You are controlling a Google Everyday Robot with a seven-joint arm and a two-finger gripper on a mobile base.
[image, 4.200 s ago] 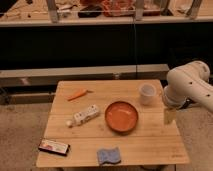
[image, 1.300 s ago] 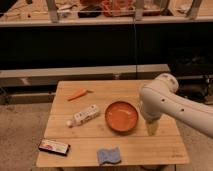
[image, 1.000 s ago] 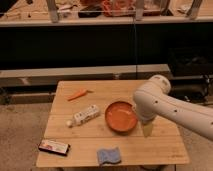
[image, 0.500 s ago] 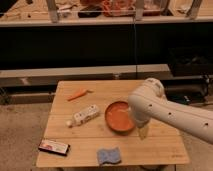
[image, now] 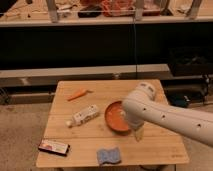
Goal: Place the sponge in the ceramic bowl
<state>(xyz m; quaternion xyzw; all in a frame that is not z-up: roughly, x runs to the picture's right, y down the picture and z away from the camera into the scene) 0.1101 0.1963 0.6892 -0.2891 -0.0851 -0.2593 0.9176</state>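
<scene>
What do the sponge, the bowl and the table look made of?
The sponge: likely soft foam, matte blue-grey, wavy edges. The ceramic bowl: seemingly glazed ceramic, smooth orange-red. The table: pale wood, matte. The gripper hangs by the bowl's near right edge.

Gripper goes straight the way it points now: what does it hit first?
The gripper points down beside the bowl's right rim: likely bare table first, though depth is unclear.
</scene>
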